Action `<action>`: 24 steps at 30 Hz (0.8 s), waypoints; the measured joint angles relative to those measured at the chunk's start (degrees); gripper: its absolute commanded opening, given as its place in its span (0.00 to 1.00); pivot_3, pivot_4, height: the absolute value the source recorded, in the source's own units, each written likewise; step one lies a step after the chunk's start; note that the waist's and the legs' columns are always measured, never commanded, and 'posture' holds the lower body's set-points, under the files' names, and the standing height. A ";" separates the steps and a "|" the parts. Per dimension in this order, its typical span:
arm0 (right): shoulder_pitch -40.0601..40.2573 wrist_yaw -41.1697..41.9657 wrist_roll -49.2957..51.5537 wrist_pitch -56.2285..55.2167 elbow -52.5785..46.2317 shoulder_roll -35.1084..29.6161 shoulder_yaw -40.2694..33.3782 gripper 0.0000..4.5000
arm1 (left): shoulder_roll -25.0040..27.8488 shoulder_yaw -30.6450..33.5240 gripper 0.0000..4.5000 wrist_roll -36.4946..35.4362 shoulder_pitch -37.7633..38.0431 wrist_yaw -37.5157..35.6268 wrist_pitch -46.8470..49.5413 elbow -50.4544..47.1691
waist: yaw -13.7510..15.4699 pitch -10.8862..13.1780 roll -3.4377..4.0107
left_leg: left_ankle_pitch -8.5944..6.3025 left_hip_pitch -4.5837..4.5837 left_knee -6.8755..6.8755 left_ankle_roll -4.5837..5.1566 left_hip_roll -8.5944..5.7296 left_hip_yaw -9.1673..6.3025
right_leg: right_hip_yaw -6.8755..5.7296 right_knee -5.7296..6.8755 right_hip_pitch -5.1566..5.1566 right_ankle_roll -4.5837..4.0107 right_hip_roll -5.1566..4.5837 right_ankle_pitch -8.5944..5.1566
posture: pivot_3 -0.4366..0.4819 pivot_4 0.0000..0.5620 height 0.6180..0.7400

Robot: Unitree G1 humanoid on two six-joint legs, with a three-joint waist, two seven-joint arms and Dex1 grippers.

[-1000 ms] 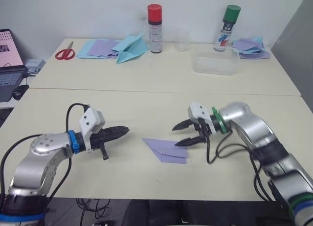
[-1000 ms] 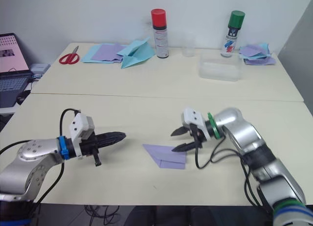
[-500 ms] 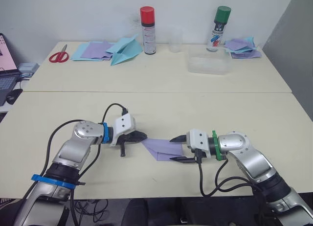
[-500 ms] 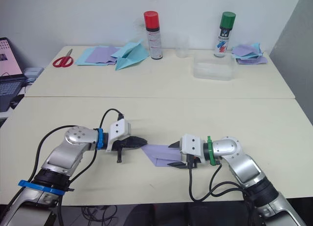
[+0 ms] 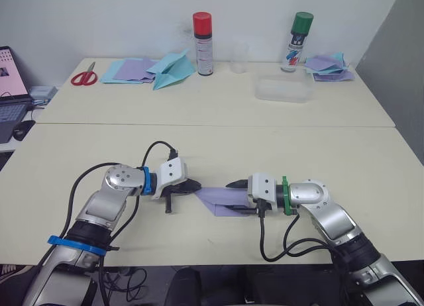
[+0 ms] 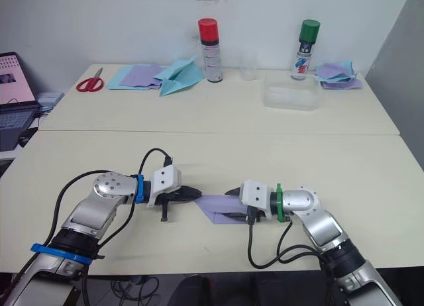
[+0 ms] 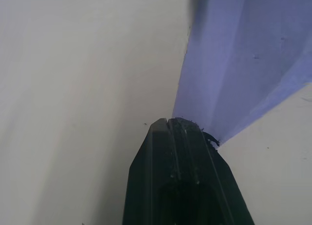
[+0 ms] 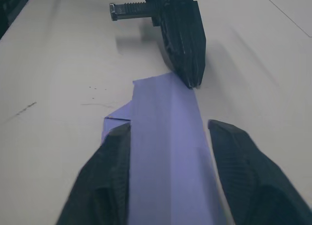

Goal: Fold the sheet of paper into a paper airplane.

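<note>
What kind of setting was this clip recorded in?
Probably an office or lab room set up for paper-folding trials: two plain cream tables pushed together against a white wall, a laptop at the side, and craft supplies along the back, namely red scissors, spray cans and stacks of coloured paper.

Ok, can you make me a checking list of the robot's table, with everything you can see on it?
Surface: cream table, two tops joined.
Job's things: purple paper airplane, partly folded, flat between the grippers.
Clutter: red-capped spray can, green-capped spray can, scissors, blue paper plane, paper piles, clear tray.
Grippers: left gripper jaws shut, tip at the paper's point; right gripper jaws open, astride the paper.
Cables: black cable looping from each wrist.
Surroundings: laptop at left, white wall.
</note>
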 measured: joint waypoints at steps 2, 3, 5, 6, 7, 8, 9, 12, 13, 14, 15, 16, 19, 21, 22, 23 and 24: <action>-0.71 1.23 0.51 -0.69 0.96 -0.11 -0.15 0.22 | 0.00 0.01 0.00 -0.06 0.00 -0.15 0.00 0.00 | 0.01 0.00 0.00 | 0.00 0.00 0.00 0.00 0.00 0.00 | 0.00 0.00 0.00 0.00 0.00 0.00 | 0.48 0.27 1.00; -1.08 1.80 0.65 -0.87 1.33 -0.20 -0.17 0.13 | 0.00 0.00 0.00 -0.06 0.00 -0.23 -0.01 0.00 | 0.00 0.00 0.00 | 0.00 0.00 0.00 0.00 0.00 0.00 | 0.01 0.00 0.00 0.00 0.00 0.00 | 0.48 0.27 1.00; -1.65 2.91 1.54 -1.15 1.80 -0.28 -0.38 0.01 | 0.00 0.00 0.00 -0.05 0.00 -0.41 -0.05 0.00 | 0.01 0.00 0.00 | 0.00 0.00 0.00 0.00 0.00 0.00 | 0.00 0.00 0.00 -0.01 0.00 0.00 | 0.48 0.27 1.00; -1.86 3.47 1.71 -1.34 2.09 -0.28 -0.42 0.01 | -0.01 0.00 0.00 -0.05 -0.01 -0.63 -0.05 0.01 | 0.01 0.00 0.00 | 0.00 0.00 0.01 0.00 0.00 0.00 | 0.00 0.01 0.00 -0.01 0.00 0.00 | 0.48 0.27 1.00; -1.87 3.69 1.73 -1.38 2.30 -0.28 -0.44 0.01 | -0.03 0.00 0.00 -0.06 -0.02 -0.79 -0.04 0.01 | 0.01 0.00 0.00 | 0.00 -0.01 0.01 0.00 0.00 -0.01 | -0.01 0.02 0.00 -0.01 0.00 0.00 | 0.48 0.27 1.00; -1.87 4.05 1.76 -1.38 2.65 -0.28 -0.44 0.01 | -0.07 0.00 0.00 -0.09 -0.02 -1.00 0.01 0.01 | 0.00 0.00 0.00 | 0.00 0.00 0.01 0.00 0.00 0.00 | 0.00 0.02 0.00 -0.01 0.00 0.00 | 0.48 0.27 1.00; -1.87 4.42 1.83 -1.33 2.79 -0.29 -0.45 0.01 | -0.10 0.01 0.00 -0.11 -0.03 -1.09 0.03 0.01 | 0.00 0.00 0.00 | 0.00 0.00 0.01 0.00 0.00 0.00 | 0.00 0.03 0.00 -0.01 0.00 0.01 | 0.48 0.27 1.00; -2.04 5.02 2.79 -0.39 3.12 -0.26 -0.64 0.01 | -0.47 0.03 0.00 -0.13 -0.05 -1.17 -0.02 0.07 | 0.01 0.00 0.00 | 0.00 0.00 0.03 0.00 0.00 0.00 | 0.00 0.06 0.00 -0.01 0.00 0.01 | 0.48 0.27 1.00; -2.33 5.21 3.24 0.93 3.22 -0.19 -0.67 0.01 | -0.57 0.03 0.00 -0.10 -0.14 -1.20 -0.12 0.29 | 0.01 0.00 0.00 | 0.00 0.00 0.05 0.00 0.00 0.00 | 0.00 0.09 0.00 -0.01 0.00 0.01 | 0.48 0.27 1.00; -2.73 4.95 3.67 2.49 3.43 0.12 -0.77 0.01 | -0.64 0.03 0.00 -0.05 -0.27 -1.28 -0.36 0.77 | 0.00 0.00 0.00 | 0.00 0.01 0.06 0.00 0.00 -0.01 | 0.00 0.13 0.00 -0.02 0.00 0.01 | 0.48 0.27 1.00; -3.33 4.56 3.75 3.79 3.85 0.56 -0.81 0.01 | -0.73 0.03 0.00 -0.01 -0.46 -1.39 -0.78 1.27 | 0.01 0.00 0.00 | 0.00 0.02 0.08 0.00 -0.01 0.00 | 0.01 0.19 0.00 -0.02 0.00 0.01 | 0.48 0.27 1.00; -4.09 4.13 3.74 4.96 4.40 1.17 -0.93 0.01 | -0.79 0.03 0.00 0.13 -0.54 -1.40 -1.46 1.73 | 0.00 0.00 0.00 | 0.00 0.07 0.08 0.00 -0.01 0.00 | 0.02 0.24 0.00 -0.01 -0.01 0.01 | 0.48 0.27 1.00; -6.07 2.35 2.62 5.43 6.90 2.47 -0.87 0.01 | -1.10 -0.16 0.00 0.48 -0.92 -1.40 -2.87 2.97 | -0.01 0.00 0.00 | 0.01 0.28 0.08 0.01 -0.02 0.00 | 0.01 0.29 0.17 -0.01 0.00 0.00 | 0.48 0.27 1.00; -7.32 0.64 0.94 4.84 9.73 3.26 -0.84 0.01 | -1.15 -0.41 0.00 0.76 -1.17 -1.42 -4.05 3.78 | -0.02 0.00 0.00 | 0.01 0.46 0.06 0.01 -0.01 0.01 | 0.02 0.29 0.34 -0.02 0.00 -0.01 | 0.48 0.27 1.00; -7.59 -0.07 0.30 4.51 11.01 3.67 -0.84 0.01 | -1.16 -0.43 0.00 0.96 -1.23 -1.48 -4.63 4.02 | -0.03 0.00 0.00 | 0.01 0.54 0.05 0.01 -0.01 0.04 | 0.04 0.29 0.40 -0.03 0.00 -0.02 | 0.48 0.27 1.00; -7.79 -0.92 -0.39 4.39 12.46 4.17 -0.85 0.01 | -1.16 -0.46 0.00 1.32 -1.34 -1.56 -5.27 4.28 | -0.04 0.00 0.00 | 0.00 0.61 0.03 0.01 -0.01 0.06 | 0.07 0.29 0.45 -0.04 0.00 -0.02 | 0.48 0.27 1.00; -7.84 -1.62 -0.74 4.39 13.49 4.57 -0.85 0.01 | -1.15 -0.47 0.00 1.49 -1.40 -1.61 -5.59 4.42 | -0.04 0.00 0.00 | 0.01 0.65 0.01 0.01 -0.01 0.08 | 0.10 0.29 0.47 -0.04 0.00 -0.02 | 0.48 0.27 1.00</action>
